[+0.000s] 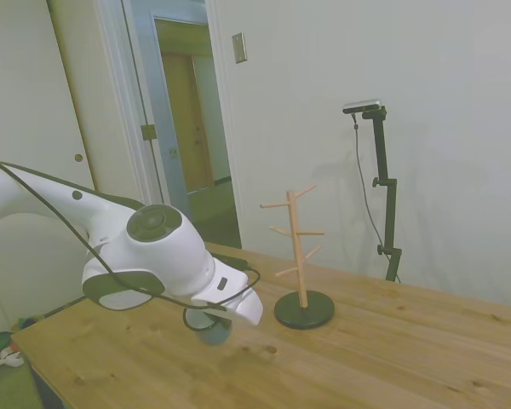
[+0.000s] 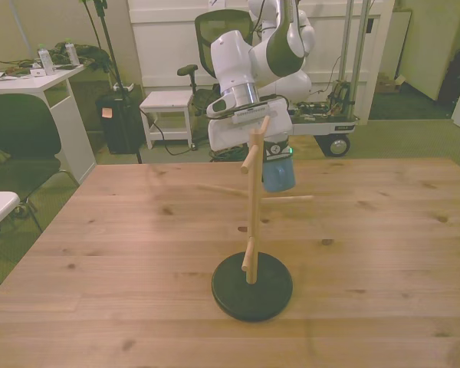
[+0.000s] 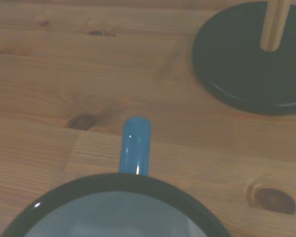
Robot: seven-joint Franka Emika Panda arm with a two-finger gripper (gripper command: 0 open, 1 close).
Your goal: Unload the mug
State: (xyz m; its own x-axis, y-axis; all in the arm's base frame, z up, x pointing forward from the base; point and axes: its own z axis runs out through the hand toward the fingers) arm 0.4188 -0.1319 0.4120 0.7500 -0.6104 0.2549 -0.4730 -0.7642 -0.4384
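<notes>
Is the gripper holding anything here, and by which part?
Apparently the mug, off the peg stand, under the gripper. Probably by its rim; the contact itself is hidden.

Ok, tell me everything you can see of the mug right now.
The mug is small and light blue, enamel-looking, with a pale inside, a thin dark rim and a blue side handle. It is off the wooden peg stand, beneath the gripper, low over the table beside the stand's black base. Its mouth faces the wrist camera, so it looks upright. The arm hides the grip and whether it touches the table.
</notes>
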